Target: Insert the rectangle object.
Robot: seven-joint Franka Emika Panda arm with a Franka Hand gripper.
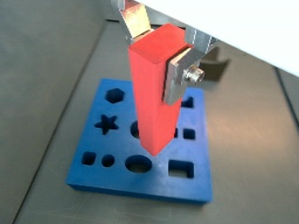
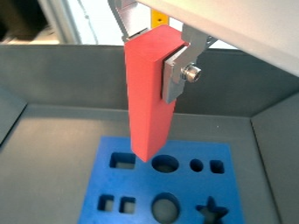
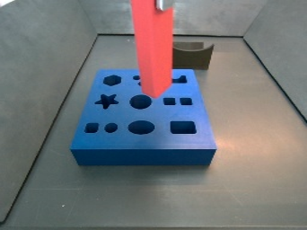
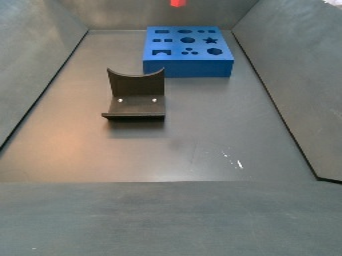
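The tool (image 1: 163, 54), a two-finger parallel gripper with flat silver plates, is clamped on the upper end of the long, slim, bright-red rectangular bar (image 1: 156, 96); in both wrist views one silver finger (image 2: 179, 70) with its bolt lies flat against the bar's side, and the other finger (image 1: 136, 19) shows behind the bar's top edge. The bar hangs upright over the flat blue block with shaped holes (image 1: 96, 149); in a wrist view its lower end (image 2: 149, 144) shows over the block's top face near a rectangular hole (image 2: 122, 160) and a round one (image 2: 165, 163), though it hangs well above the face. In a side view the bar (image 3: 153, 49) comes down from the top of the frame and ends over the middle of the block (image 3: 142, 148), above a round hole (image 3: 140, 101); all but a small silver part of the tool is out of that frame. The block rests on the dark grey table (image 4: 201, 140), which is walled on its sides; the dark grey curved piece (image 4: 135, 95) sits on the table apart from the block (image 4: 189, 48), nearer the middle of the floor; in the other side view only a small red tip (image 4: 175, 4) of the bar shows, at the frame's top edge.
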